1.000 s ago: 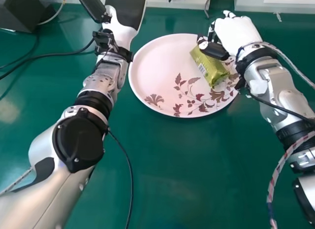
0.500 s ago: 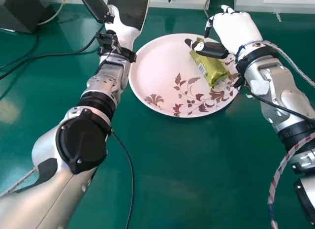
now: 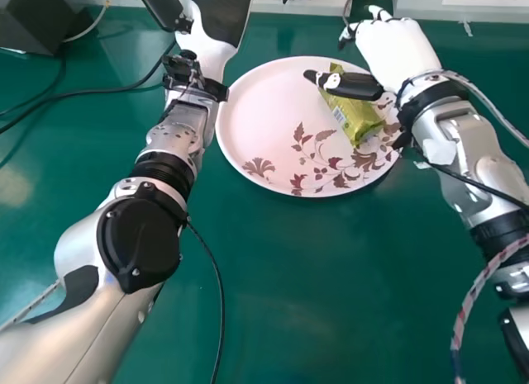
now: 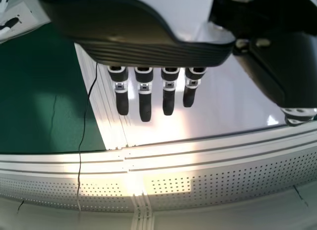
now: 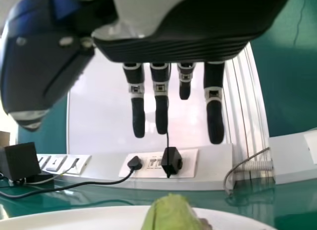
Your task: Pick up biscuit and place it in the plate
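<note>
Green biscuit packet on flowered plate, right hand near

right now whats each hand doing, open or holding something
Left hand: open, fingers straight, holding nothing.
Right hand: open, holding nothing; biscuit on the plate.

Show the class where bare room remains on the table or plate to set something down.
The green table between plate, black cable and right arm; also the plate's left half. It's crowded where the right hand's thumb overlaps the biscuit.
</note>
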### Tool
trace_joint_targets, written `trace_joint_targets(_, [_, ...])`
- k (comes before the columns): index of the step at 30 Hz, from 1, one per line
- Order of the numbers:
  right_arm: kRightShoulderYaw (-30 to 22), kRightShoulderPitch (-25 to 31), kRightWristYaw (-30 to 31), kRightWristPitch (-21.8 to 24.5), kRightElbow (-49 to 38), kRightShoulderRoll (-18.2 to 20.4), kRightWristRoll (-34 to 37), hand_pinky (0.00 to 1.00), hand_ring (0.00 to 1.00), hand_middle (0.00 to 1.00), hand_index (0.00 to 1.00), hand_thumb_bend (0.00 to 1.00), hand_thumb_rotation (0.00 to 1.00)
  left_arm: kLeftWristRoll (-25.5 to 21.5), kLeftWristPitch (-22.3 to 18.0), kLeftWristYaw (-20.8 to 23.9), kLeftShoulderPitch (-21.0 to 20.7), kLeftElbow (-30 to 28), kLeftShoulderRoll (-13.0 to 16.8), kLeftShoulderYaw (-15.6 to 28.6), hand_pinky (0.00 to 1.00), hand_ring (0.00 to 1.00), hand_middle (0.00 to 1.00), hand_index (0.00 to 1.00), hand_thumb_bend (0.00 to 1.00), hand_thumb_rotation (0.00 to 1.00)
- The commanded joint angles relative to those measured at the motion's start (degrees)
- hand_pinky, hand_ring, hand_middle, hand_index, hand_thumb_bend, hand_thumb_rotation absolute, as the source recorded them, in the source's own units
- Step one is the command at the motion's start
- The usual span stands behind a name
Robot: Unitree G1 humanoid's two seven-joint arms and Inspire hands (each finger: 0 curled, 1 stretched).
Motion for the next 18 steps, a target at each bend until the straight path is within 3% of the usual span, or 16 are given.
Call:
trace_joint_targets(1, [-0.76,1.24,0.2,0.1,-1.46,-0.78,0.56,0.32,0.52,0.77,0.69,0.98,0.7,0.41,0.04,-0.75,0.1,-0.35,-0.09,-0.58,0.92,0.9,0.96,1.0,0.92,0.51])
trace_joint_targets(10, [-1.84,3.07,0.67,0.58,-5.17,-1.25,0.09,0.38,0.59,0.82,0.7,1.0,0.76,0.14,0.16,-1.94,0.13,-0.4,-0.18,-0.46,0.9,0.9,0.97,1.0,0.92,0.51])
trace_joint_targets(14, [-2.37,4.13,0.77,0.91,-7.25,-1.56,0.12,0.4,0.63,0.85,0.78,1.0,0.82,0.11,-0.21,-2.5,0.1,-0.49,-0.33,-0.48,0.89,0.9,0.96,1.0,0.92,0.51])
trace_joint_targets(18, [-3.04,5.36,1.27,1.38,-9.83,-1.84,0.25,0.43,0.66,0.86,0.88,1.0,0.83,0.01,0.14,-3.18,0.07,-0.47,-0.27,-0.46,0.89,0.9,0.96,1.0,0.92,0.51])
